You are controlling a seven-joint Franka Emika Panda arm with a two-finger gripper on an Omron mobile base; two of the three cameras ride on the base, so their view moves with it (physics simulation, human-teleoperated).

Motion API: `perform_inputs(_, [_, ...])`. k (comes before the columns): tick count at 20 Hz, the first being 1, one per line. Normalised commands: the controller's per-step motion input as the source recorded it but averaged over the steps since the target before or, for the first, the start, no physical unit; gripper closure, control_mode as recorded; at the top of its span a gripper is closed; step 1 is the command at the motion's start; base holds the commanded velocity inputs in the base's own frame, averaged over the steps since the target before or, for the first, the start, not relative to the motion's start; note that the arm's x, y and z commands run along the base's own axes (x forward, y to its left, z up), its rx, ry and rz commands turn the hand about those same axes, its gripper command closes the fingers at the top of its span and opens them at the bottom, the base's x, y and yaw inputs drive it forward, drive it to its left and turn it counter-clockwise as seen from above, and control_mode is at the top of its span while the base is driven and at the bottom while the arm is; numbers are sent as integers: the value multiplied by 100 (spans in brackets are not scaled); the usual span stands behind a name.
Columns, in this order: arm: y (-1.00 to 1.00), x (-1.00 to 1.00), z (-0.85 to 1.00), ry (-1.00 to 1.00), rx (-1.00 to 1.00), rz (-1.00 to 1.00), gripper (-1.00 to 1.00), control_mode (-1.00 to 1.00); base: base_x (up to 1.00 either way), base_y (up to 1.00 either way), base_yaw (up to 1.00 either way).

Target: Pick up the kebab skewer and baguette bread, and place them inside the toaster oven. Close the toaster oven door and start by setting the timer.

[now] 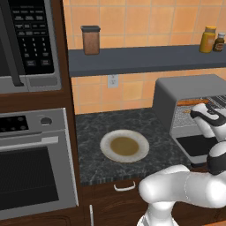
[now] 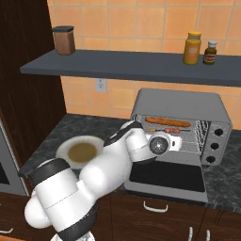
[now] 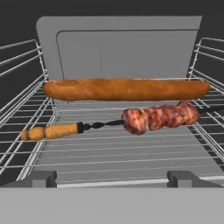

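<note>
Left base view: the oven (image 1: 176, 99) sits at the counter's right edge, door (image 1: 198, 145) dropped open, the gripper (image 1: 201, 115) at its mouth. Right base view: the baguette (image 2: 168, 122) lies on the rack's rear, the skewer (image 2: 172, 130) just before it. Hand view: both lie crosswise on the rack (image 3: 109, 148), close but apart; the fingers' spread cannot be told.

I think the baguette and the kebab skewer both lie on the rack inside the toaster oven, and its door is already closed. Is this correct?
Not quite: the toaster oven door is open, folded down flat, as the right base view shows. The baguette and the kebab skewer do lie on the rack inside the toaster oven.
</note>
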Motion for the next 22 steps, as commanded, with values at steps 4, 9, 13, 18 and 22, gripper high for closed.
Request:
perform_inputs(4, [0,25,-12,0,0,0,-100,-100,0,0,0])
perform_inputs(9, [0,23,-12,0,0,0,-100,-100,0,0,0])
perform_inputs(13, [0,22,-14,0,0,0,-100,-100,0,0,0])
perform_inputs(18, [0,14,-8,0,0,0,-100,-100,0,0,0])
perform_inputs(22, [0,0,0,0,0,0,-100,-100,0,0,0])
